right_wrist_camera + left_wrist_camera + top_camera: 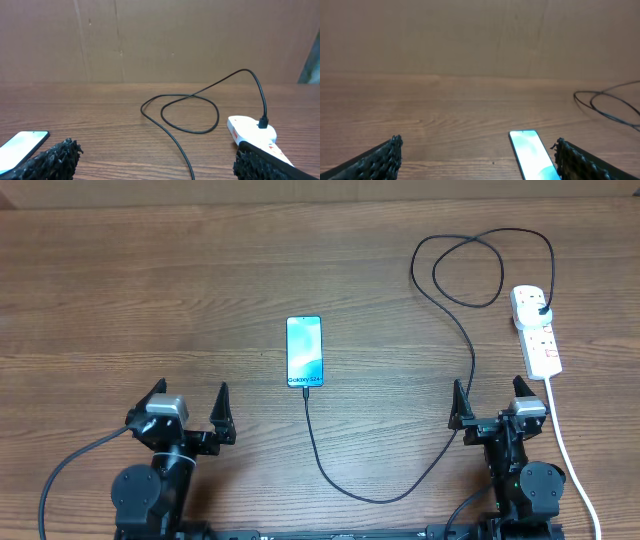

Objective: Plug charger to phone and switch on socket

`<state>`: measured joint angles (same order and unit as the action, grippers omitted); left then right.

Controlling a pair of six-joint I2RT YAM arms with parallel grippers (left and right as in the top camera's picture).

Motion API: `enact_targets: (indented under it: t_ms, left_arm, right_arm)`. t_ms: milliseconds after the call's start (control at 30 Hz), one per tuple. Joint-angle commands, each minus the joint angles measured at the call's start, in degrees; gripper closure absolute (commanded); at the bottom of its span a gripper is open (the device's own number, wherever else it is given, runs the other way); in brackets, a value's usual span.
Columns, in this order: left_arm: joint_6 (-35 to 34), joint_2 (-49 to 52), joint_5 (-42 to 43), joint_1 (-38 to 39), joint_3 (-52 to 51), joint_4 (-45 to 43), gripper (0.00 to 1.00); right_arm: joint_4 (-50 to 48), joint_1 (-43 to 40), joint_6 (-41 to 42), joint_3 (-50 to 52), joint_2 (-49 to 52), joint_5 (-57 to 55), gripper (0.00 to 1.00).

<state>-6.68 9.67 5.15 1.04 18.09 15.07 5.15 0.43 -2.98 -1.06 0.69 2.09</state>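
Observation:
The phone (305, 351) lies face up mid-table with a light-blue screen; it also shows in the left wrist view (532, 153) and at the left edge of the right wrist view (22, 145). The black charger cable (440, 440) runs from the phone's near end, curves right, loops at the back, and its plug (541, 307) sits in the white socket strip (537, 330) (252, 131). My left gripper (190, 408) (477, 159) is open near the front left. Open too, my right gripper (490, 402) (155, 159) stands just in front of the strip, with the cable (182, 150) between its fingers' line.
The strip's thick white cord (570, 455) trails toward the front right edge past my right arm. A brown board wall (160, 40) backs the wooden table (150, 300).

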Motion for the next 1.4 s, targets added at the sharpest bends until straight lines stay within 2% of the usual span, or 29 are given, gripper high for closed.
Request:
enact_targets:
  t_ms: [0,267,600,867,967,1033,1367]
  left_arm:
    - [-4.1,-4.2,-3.0,-0.5,-4.0,-1.9,0.0]
    - [-4.7,-9.5,-5.4,-0.4,-9.3,-5.0,0.0]
    - [-9.2,-9.5,-7.1,-0.3,-17.7,-17.5,0.0]
    - [-7.5,-9.5,-9.6,-0.2,-17.8,-12.2,0.0]
    - [0.7,-9.5,-5.5,-0.2,-17.8,-10.6,0.0]
    - [2.9,-9.5,-4.7,-0.2,-17.8,-10.6,0.0]
    - [2.9,-9.5,-5.1,-0.2,-17.8,-10.6,0.0]
  right_arm:
    - [-0.3,0.3,-0.1,0.6,-0.5,-0.5,0.0]
    - [-0.3,0.3,-0.1,0.6,-0.5,-0.5,0.0]
    - [-0.3,0.3,-0.1,0.6,-0.5,-0.5,0.0]
    - [-0.3,0.3,-0.1,0.6,-0.5,-0.5,0.0]
    - [-0.3,0.3,-0.1,0.6,-0.5,-0.5,0.0]
    - [-0.3,0.3,-0.1,0.6,-0.5,-0.5,0.0]
    - [-0.3,0.3,-0.1,0.6,-0.5,-0.5,0.0]
